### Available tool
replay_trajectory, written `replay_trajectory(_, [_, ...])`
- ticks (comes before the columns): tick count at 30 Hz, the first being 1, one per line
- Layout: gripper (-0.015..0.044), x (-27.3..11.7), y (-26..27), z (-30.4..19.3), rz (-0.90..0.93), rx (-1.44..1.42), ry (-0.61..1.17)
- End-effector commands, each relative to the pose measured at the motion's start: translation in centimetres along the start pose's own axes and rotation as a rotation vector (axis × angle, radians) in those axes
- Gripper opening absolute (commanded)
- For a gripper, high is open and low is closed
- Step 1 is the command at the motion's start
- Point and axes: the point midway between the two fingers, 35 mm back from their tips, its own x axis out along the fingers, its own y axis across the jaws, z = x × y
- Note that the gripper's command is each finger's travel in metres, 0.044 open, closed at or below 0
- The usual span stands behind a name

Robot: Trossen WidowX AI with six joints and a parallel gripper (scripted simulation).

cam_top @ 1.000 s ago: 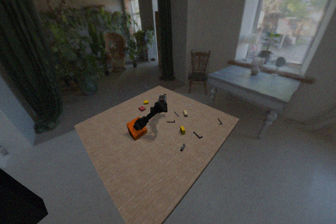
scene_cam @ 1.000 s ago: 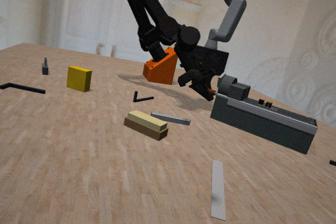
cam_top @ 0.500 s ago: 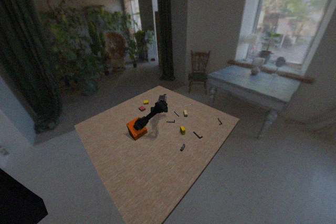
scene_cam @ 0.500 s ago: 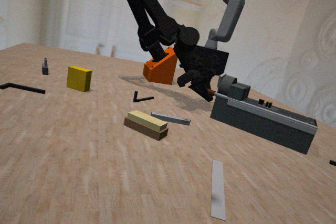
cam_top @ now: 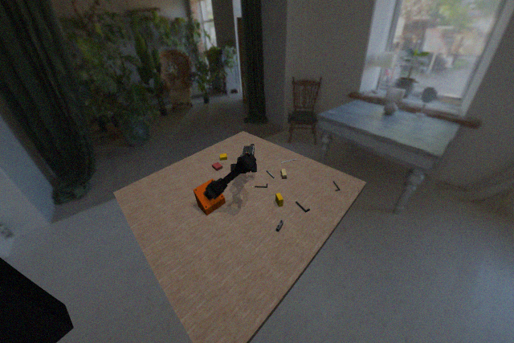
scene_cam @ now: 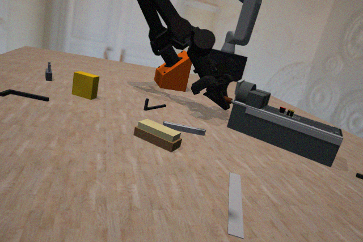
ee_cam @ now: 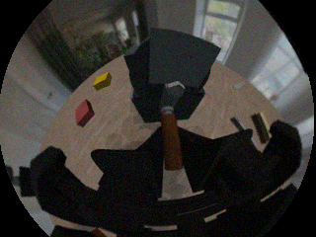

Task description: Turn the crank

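The machine (scene_cam: 281, 135) (cam_top: 249, 149) is a long dark grey box with a raised crank housing at its near-arm end. My gripper (scene_cam: 227, 100) (ee_cam: 166, 128) is shut on the brown crank handle (scene_cam: 228, 98) (ee_cam: 171, 133), low beside that end. In the wrist view the grey crank arm (ee_cam: 173, 94) shows beyond the handle. The red pointer (scene_cam: 282, 109) stands on the machine's top, a little toward the crank side of the brass zero marks (scene_cam: 290, 112), with a small gap between. The wrist view does not show pointer or marks.
The orange arm base (cam_top: 210, 198) (scene_cam: 176, 76) stands behind the gripper. A yellow block (scene_cam: 84, 85), a cream and brown block (scene_cam: 158, 134), a grey bar (scene_cam: 184, 128), black hex keys and a pale strip (scene_cam: 235, 204) lie around. A red block (ee_cam: 84, 113) and another yellow block (ee_cam: 103, 81) lie beside the machine.
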Motion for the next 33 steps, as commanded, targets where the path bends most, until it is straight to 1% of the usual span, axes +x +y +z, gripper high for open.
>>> replay_trajectory(1, [0.0000,0.09,-0.92,-0.11,-0.021,0.012,0.007])
replay_trajectory(33, [0.0000,0.03,-1.22,-0.06,-0.021,0.012,0.007])
